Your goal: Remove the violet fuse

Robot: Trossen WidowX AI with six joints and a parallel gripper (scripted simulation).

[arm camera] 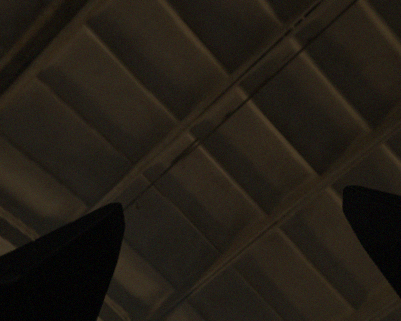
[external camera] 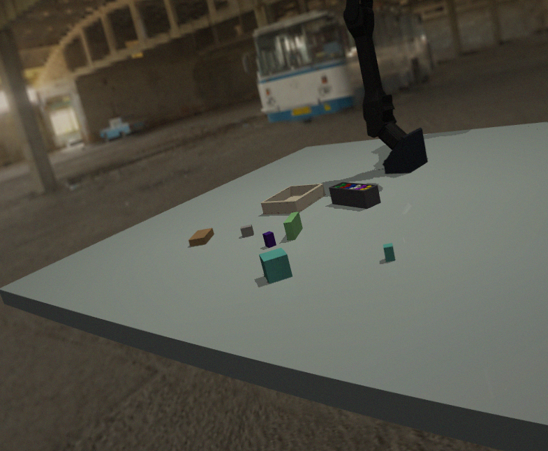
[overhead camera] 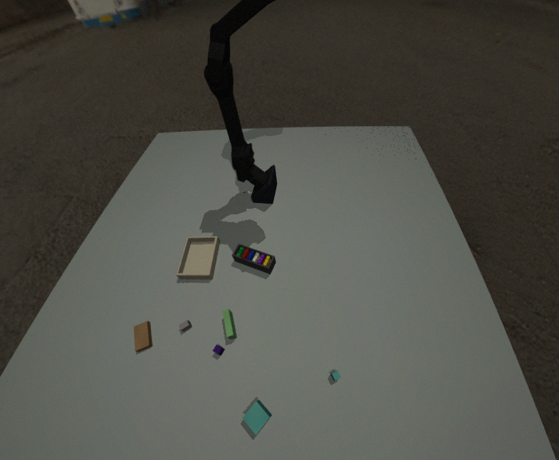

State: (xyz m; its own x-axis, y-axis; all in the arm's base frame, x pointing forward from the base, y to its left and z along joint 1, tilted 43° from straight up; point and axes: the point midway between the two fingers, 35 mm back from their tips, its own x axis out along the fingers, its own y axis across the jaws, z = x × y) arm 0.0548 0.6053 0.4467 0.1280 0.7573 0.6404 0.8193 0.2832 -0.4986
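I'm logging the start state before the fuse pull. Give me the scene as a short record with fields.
gripper: open, holding nothing, above the table behind the block
fingers: two dark tips wide apart in the wrist view, ceiling beyond them
fuse block: dark, on the table, right of the tray
violet fuse: seated in the block, next to the yellow fuse at the row's right end
tray: beige, nothing in it
loose items nearer the camera: green bar, brown slab, purple cube
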